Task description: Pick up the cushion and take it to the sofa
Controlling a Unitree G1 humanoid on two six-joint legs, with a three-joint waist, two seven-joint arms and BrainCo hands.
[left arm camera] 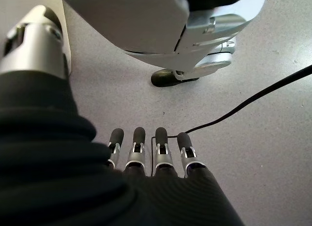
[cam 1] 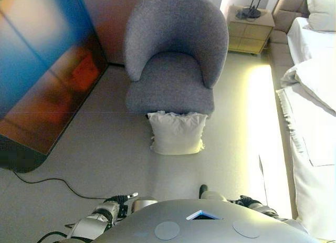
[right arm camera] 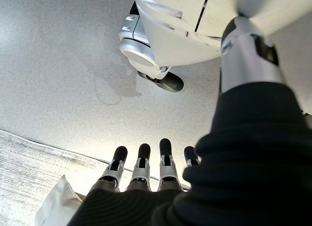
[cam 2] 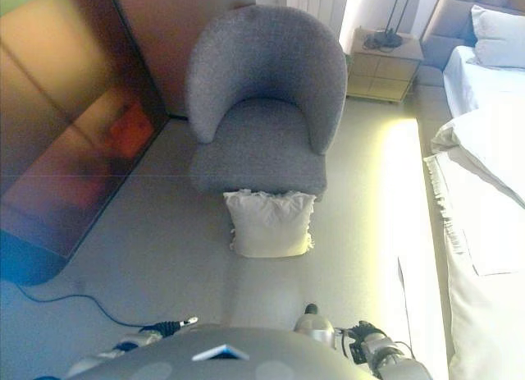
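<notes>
A white cushion [cam 1: 176, 133] with a frilled edge stands on the floor, leaning against the front of a grey armchair [cam 1: 173, 54]. It also shows in the right eye view [cam 2: 269, 223]. Both hands hang low at my sides, well short of the cushion. My left hand [left arm camera: 146, 155] shows in its wrist view with straight fingers over bare floor, holding nothing. My right hand [right arm camera: 146, 167] shows in its wrist view with straight fingers over the floor, holding nothing.
A large dark screen [cam 1: 42, 70] leans at the left, with a black cable [cam 1: 47, 181] on the floor. A bed with white bedding [cam 1: 312, 106] runs along the right. A small bedside cabinet [cam 1: 249, 28] stands at the back.
</notes>
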